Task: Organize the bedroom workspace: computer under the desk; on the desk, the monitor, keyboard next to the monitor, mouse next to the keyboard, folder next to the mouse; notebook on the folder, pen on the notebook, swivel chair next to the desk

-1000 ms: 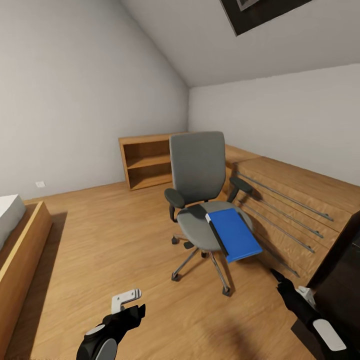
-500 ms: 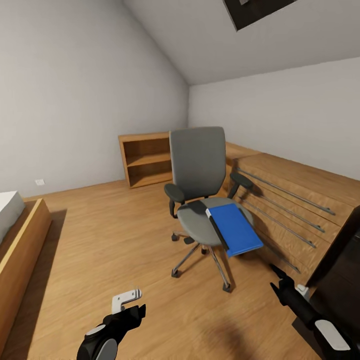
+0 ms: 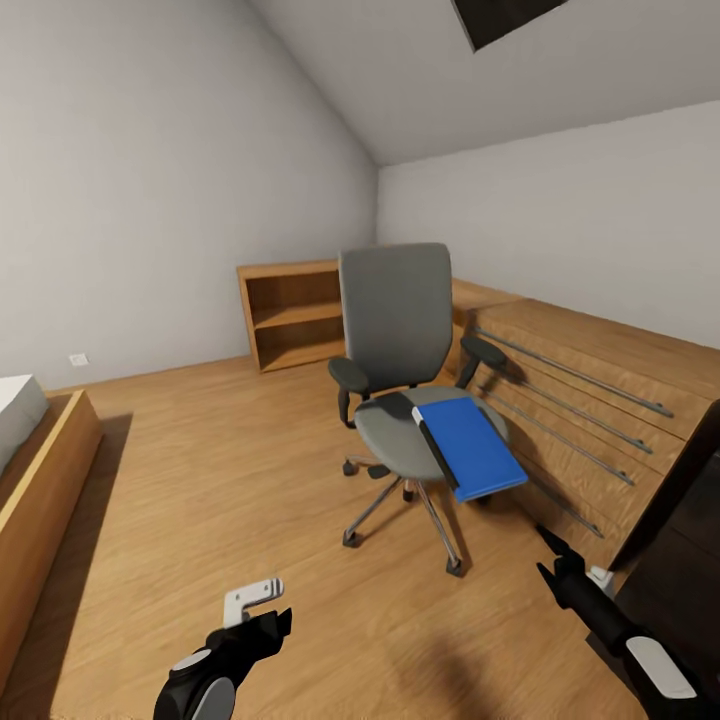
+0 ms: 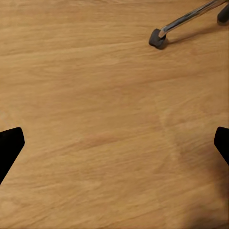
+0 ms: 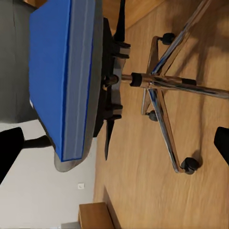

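Both pincers, left pincer (image 4: 114, 143) and right pincer (image 5: 114, 143), hang spread wide, gripping nothing, while the folder (image 3: 468, 447) lies on the swivel chair (image 3: 395, 320) seat.

My view: grey swivel chair (image 3: 395, 330) w/ black armrests, bright blue folder (image 3: 469, 446), black spine; light wood-grain floor (image 3: 230, 480).

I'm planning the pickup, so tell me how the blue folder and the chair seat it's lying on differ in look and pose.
The folder is bright blue with a black spine edge, while the swivel chair seat is grey upholstery. The folder is a flat, thin rectangle; the seat is rounded and thick. The folder sits toward one side, with a corner jutting past the seat's front edge, while the seat stays centred over its metal base. Both lie roughly level.
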